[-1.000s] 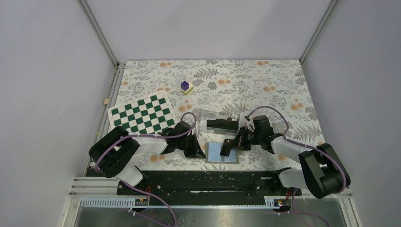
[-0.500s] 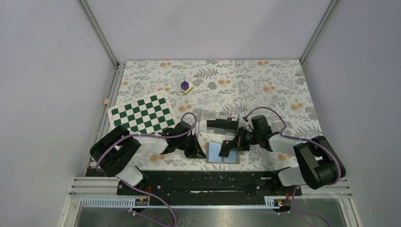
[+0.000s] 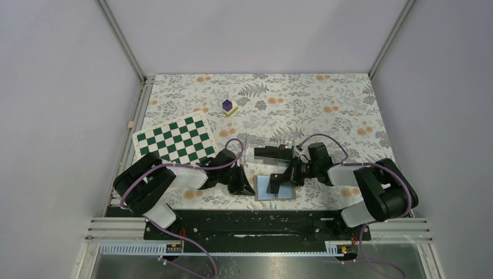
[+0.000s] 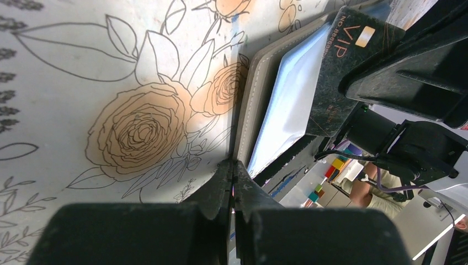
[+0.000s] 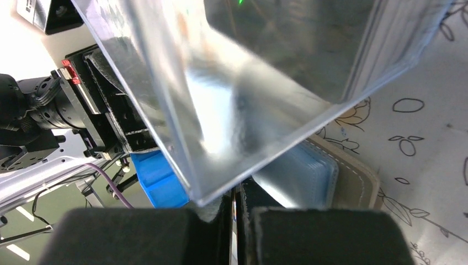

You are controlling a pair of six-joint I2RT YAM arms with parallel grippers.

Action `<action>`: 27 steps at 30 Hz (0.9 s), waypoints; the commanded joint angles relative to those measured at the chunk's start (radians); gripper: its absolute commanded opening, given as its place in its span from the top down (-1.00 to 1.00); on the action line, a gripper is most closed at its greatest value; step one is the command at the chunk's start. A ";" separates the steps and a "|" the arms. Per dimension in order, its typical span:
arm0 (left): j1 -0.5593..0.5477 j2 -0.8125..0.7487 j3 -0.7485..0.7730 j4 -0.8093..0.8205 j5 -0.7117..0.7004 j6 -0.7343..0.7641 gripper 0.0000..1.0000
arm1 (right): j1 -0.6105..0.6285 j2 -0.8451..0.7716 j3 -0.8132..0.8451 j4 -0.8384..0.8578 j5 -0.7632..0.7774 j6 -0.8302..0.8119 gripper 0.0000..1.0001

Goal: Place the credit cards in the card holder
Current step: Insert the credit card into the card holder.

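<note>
The card holder [image 3: 285,193] lies open near the table's front edge, pale blue inside with a grey-brown rim. My right gripper [image 3: 283,178] is shut on a black credit card [image 3: 273,183] and holds it tilted over the holder's blue inside. In the left wrist view the card [image 4: 345,66] shows "VIP" lettering and a gold spot above the holder [image 4: 258,105]. In the right wrist view a clear plastic box [image 5: 248,83] fills the top, above the holder [image 5: 353,179]. My left gripper [image 3: 251,187] is shut on the holder's left edge.
A clear plastic box [image 3: 251,152] with more black cards stands just behind the holder. A green and white chessboard [image 3: 174,139] lies at the left. A purple cube [image 3: 227,105] sits further back. The black rail runs along the near edge [image 3: 250,224].
My right gripper has carried the card a little left and down over the open holder. My left gripper has edged slightly right, still on the holder's edge.
</note>
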 commanded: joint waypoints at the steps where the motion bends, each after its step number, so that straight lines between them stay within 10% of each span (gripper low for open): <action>1: -0.009 0.041 -0.009 -0.071 -0.059 0.033 1.00 | -0.001 -0.006 0.022 -0.074 -0.005 -0.032 1.00; 27: -0.034 0.101 0.082 -0.156 -0.062 0.109 1.00 | 0.082 0.059 0.143 -0.376 0.026 -0.140 1.00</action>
